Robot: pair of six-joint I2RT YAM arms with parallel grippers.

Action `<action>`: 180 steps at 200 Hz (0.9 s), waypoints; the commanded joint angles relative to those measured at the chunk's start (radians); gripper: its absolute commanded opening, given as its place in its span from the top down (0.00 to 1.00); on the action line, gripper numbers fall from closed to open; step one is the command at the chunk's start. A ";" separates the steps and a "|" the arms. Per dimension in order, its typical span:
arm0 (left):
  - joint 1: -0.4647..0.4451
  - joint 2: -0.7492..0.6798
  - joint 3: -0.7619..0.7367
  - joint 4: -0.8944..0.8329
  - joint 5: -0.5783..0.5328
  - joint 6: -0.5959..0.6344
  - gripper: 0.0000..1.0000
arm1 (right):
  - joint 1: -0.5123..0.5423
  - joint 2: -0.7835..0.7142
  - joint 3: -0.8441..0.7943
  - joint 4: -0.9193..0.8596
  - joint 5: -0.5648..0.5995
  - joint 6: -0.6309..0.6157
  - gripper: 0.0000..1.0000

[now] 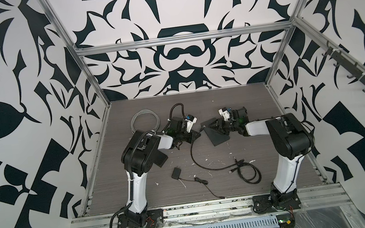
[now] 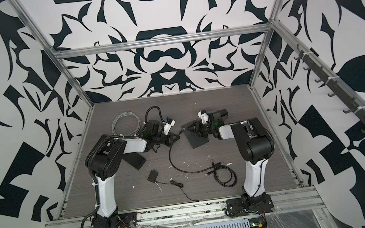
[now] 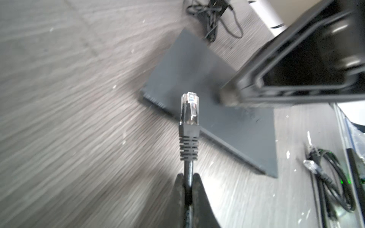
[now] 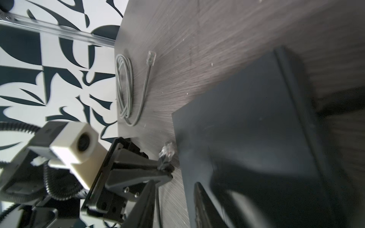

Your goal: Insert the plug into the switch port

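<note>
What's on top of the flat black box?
Only the right gripper, jaws open, hangs over the network switch; the rest of its top is bare. The patch beneath the gripper is hidden, so contact there cannot be confirmed.

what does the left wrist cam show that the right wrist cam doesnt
Left wrist view only: the coiled black cable lying on the table, and the toothed side edge of the switch, blurred.

Right wrist view only: the coiled gray cable, the left wrist camera and the patterned wall.

Both: the plug, its cord pinched in the shut left gripper, close to the switch, and the open right gripper over the switch.
</note>
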 commanded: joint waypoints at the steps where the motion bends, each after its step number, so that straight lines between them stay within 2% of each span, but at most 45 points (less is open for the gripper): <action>1: 0.003 -0.034 0.012 -0.094 0.007 0.059 0.98 | -0.006 -0.083 0.058 -0.191 0.115 -0.169 0.60; 39: 0.010 -0.034 0.051 -0.234 -0.047 0.127 0.98 | -0.002 -0.125 0.081 -0.338 0.272 -0.296 0.52; 78: 0.010 -0.010 0.084 -0.292 -0.052 0.142 0.98 | 0.014 -0.124 0.105 -0.382 0.430 -0.411 0.46; 108: 0.011 -0.034 0.064 -0.303 -0.079 0.154 0.99 | 0.023 -0.080 0.155 -0.382 0.455 -0.452 0.45; 146: 0.015 -0.057 0.071 -0.303 -0.059 0.167 0.99 | 0.076 -0.006 0.241 -0.455 0.537 -0.528 0.44; 180: 0.015 -0.043 0.098 -0.363 -0.073 0.194 0.99 | 0.091 0.038 0.279 -0.467 0.571 -0.535 0.44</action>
